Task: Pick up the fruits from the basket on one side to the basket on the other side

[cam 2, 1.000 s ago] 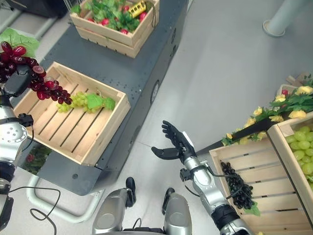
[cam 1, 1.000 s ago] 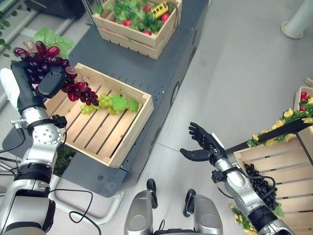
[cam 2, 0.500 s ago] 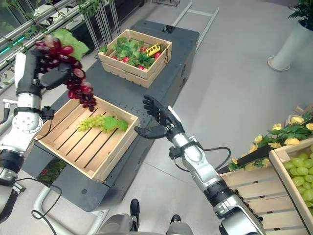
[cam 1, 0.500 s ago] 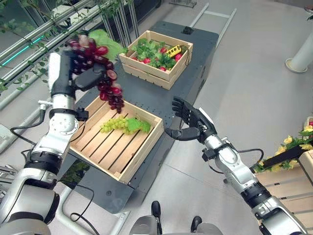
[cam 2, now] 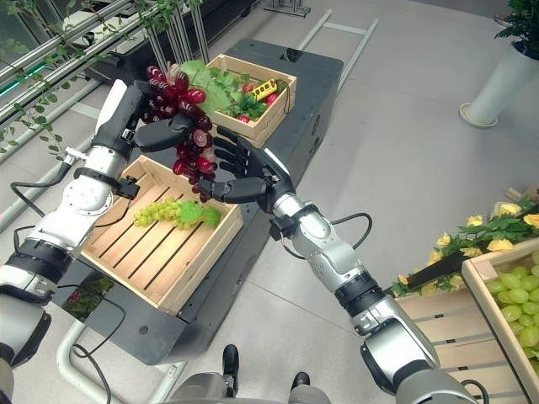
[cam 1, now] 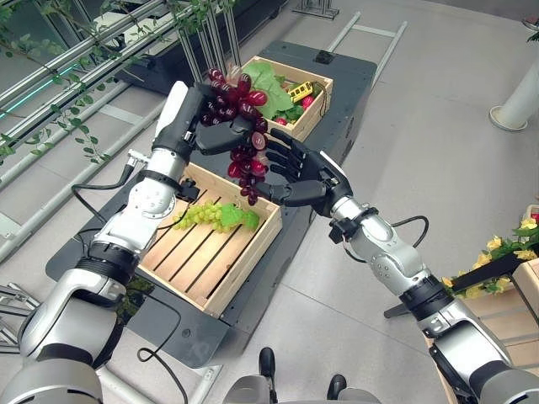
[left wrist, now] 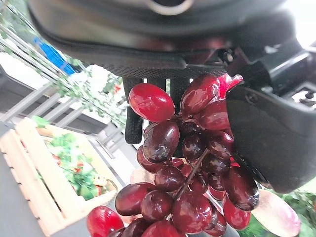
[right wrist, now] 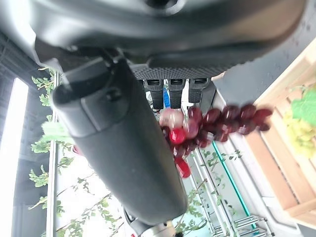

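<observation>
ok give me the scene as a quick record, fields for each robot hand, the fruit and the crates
left robot hand: shut on the red grapes, held in the air above the near crate
right robot hand: open, fingers spread, right beside the hanging bunch
green grapes: lying in the near crate
far crate: leaves, red fruit and a yellow item inside
stand: dark, carries both crates
</observation>
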